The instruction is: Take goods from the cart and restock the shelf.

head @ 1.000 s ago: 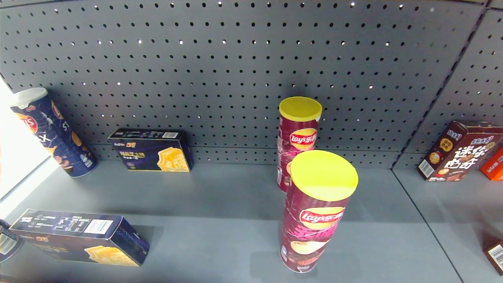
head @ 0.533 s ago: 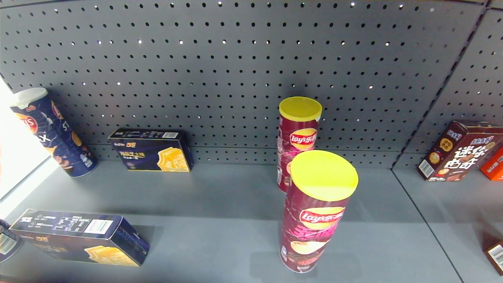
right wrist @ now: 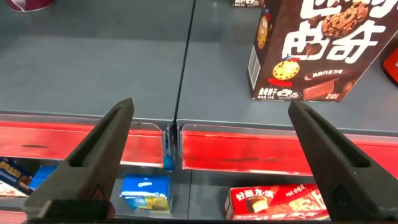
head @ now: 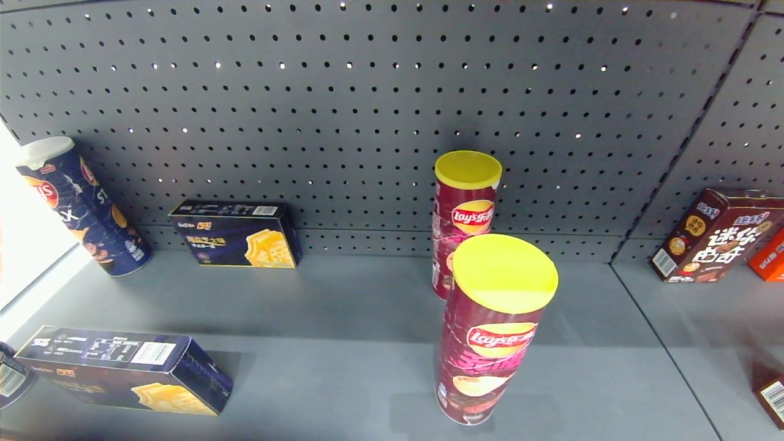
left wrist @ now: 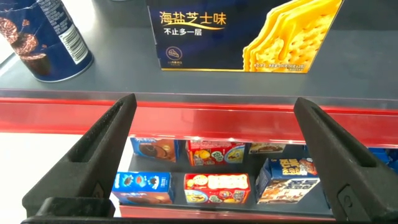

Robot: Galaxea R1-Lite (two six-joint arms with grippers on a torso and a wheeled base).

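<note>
**Left arm.** The left gripper (left wrist: 214,163) is held level, facing the front edge of the shelf (head: 343,306). Its jaws are spread wide with nothing between them. The red edge strip (left wrist: 205,115) runs across directly ahead of the fingertips. Beyond the strip, a navy cracker box (left wrist: 242,34) stands on the shelf opposite the gap between the jaws. A dark blue can (left wrist: 53,37) stands beside that box, farther out than one finger. Small snack boxes (left wrist: 214,186) sit on a lower tier, seen between the jaws.

**Right arm.** The right gripper (right wrist: 211,163) takes the same level pose, also facing the shelf front. Its jaws are fully spread and hold nothing. The shelf seam (right wrist: 183,62) runs away from a point just ahead of the gap. A brown cookie box (right wrist: 311,50) stands upright on the shelf beyond one finger, near the front edge.

**Stock on the shelf.** In the head view, the front maroon can (head: 490,331) and the rear maroon can (head: 465,208) stand upright, one behind the other, each with a yellow lid. The rear can is close to the pegboard back panel (head: 367,92). A second cracker box (head: 239,236) stands by the back panel, well apart from both cans.
</note>
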